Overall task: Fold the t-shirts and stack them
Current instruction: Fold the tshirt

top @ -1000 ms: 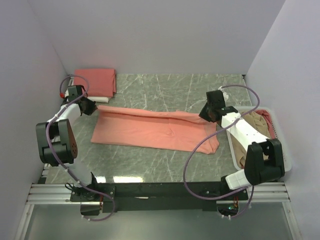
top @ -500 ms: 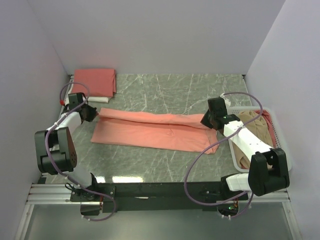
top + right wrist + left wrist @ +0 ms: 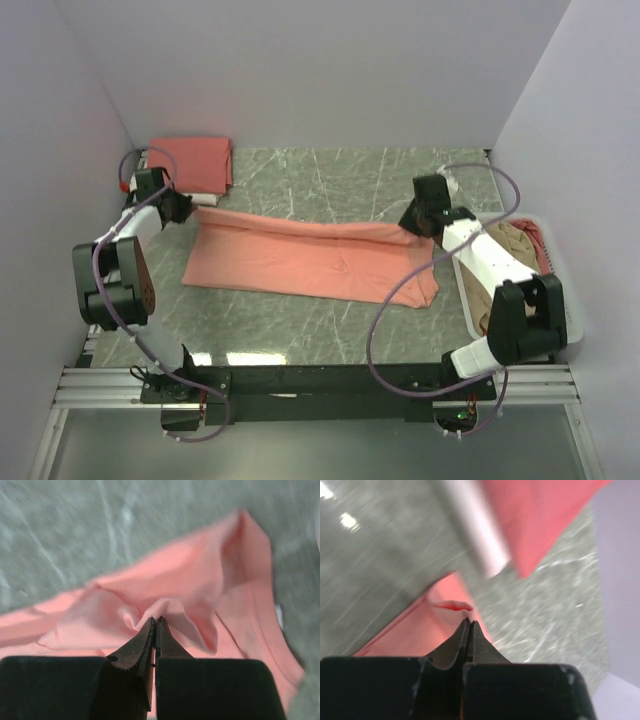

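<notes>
A salmon-pink t-shirt (image 3: 310,257) lies stretched across the table, folded lengthwise. My left gripper (image 3: 186,212) is shut on its far left corner; the left wrist view shows the tips (image 3: 468,622) pinching the pink cloth (image 3: 432,625). My right gripper (image 3: 410,224) is shut on its far right edge; the right wrist view shows a bunch of pink cloth (image 3: 170,605) held at the tips (image 3: 156,620). A folded stack of salmon-pink shirts (image 3: 192,163) over a white one sits at the back left corner. A tan-beige shirt (image 3: 512,247) lies in the basket.
A white lattice basket (image 3: 553,262) stands at the right edge beside my right arm, holding more shirts. Purple cables loop from both arms. Walls close in on the left, back and right. The table is green-grey marble (image 3: 340,180).
Both grippers pulled toward me and then moved back away, carrying the shirt's far edge with them. The fold line now lies farther back than half a second ago.
</notes>
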Robot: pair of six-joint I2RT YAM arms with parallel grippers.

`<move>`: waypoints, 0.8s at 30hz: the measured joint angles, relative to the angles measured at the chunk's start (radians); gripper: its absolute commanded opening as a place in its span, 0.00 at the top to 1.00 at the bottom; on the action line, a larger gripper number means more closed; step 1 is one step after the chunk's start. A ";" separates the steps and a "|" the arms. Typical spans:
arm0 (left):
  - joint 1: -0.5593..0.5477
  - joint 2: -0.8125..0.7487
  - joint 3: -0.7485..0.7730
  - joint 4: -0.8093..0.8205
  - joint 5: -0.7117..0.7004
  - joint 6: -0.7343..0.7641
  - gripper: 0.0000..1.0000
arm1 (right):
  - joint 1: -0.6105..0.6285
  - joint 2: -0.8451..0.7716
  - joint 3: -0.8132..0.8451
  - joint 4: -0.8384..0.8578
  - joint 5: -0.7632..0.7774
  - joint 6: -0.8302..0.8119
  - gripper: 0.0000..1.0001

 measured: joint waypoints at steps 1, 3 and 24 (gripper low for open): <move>0.000 0.030 0.044 0.001 0.007 0.000 0.99 | -0.005 0.037 0.056 0.001 0.000 -0.006 1.00; 0.000 0.095 0.141 0.009 0.019 0.003 0.99 | -0.018 0.108 0.165 0.010 0.000 -0.020 1.00; -0.003 0.309 0.359 0.044 0.131 0.048 0.99 | -0.096 0.317 0.349 0.037 -0.041 -0.050 1.00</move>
